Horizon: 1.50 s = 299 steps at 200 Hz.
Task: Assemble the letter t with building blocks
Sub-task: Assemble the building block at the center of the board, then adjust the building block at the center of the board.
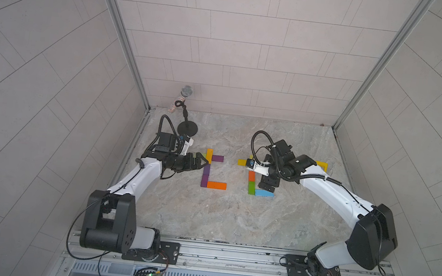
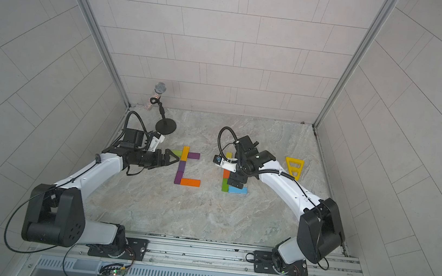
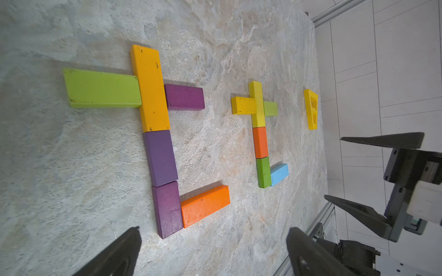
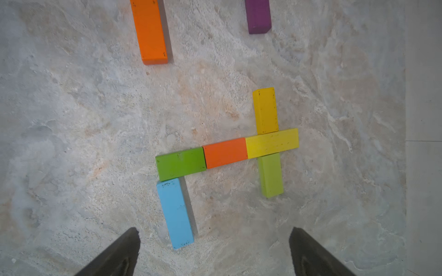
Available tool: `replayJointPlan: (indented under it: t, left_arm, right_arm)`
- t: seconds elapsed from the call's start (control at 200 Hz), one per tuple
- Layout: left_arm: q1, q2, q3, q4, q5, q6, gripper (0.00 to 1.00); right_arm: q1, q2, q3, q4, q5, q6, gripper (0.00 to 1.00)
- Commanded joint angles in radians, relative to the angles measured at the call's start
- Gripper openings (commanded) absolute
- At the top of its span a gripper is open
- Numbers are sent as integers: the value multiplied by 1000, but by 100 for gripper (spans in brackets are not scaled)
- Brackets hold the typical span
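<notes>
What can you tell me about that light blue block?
The light blue block is a small, flat, solid rectangle, painted, with dark scuffs at its ends. It lies flat on the marbled table, one end butting the dark green block at a right angle, forming the letter's foot.

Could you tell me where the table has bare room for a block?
Widest bare table lies between the front rail and the long orange block and blue block. Another strip runs along the back wall, right of the microphone stand. Crowded: mid-table, around the open left gripper and right gripper.
</notes>
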Motion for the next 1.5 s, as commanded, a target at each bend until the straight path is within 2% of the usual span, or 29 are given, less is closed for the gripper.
replayJointPlan:
  t: [0.0,0.2,0.55,0.665,0.811,0.991,1.036,1.131,1.236,1.291,1.491]
  left_arm:
    - [7,-15,23,-48,-14,47,100]
    - [7,-16,8,-41,-11,46,100]
    - [7,-12,-1,-39,-17,49,100]
    - [7,-14,-9,-32,-17,47,100]
    - [8,-11,-11,-28,-15,46,100]
    - [6,-5,-15,-18,-12,42,100]
    - [7,-7,-15,-19,-13,43,100]
    - [8,-12,-17,-22,-16,45,100]
    - [8,-9,-15,-23,-20,46,100]
    - [7,-9,-15,-25,-20,48,100]
    - [8,0,-9,-25,-15,47,100]
  right_arm:
    - [6,17,-82,16,-36,87,100]
    - [1,37,-164,77,-74,47,100]
    - [-9,179,-91,46,-20,-31,100]
    - [-16,170,-85,53,-13,-48,100]
    - [-67,102,-86,77,-112,-26,100]
    - [-91,132,-70,34,-120,-69,100]
    - [-94,128,-75,33,-120,-80,88]
    - [-112,132,-75,13,-158,-101,73]
    - [-111,139,-89,27,-167,-111,72]
    - [-102,142,-100,18,-167,-143,68]
    - [-76,159,-128,42,-158,-168,63]
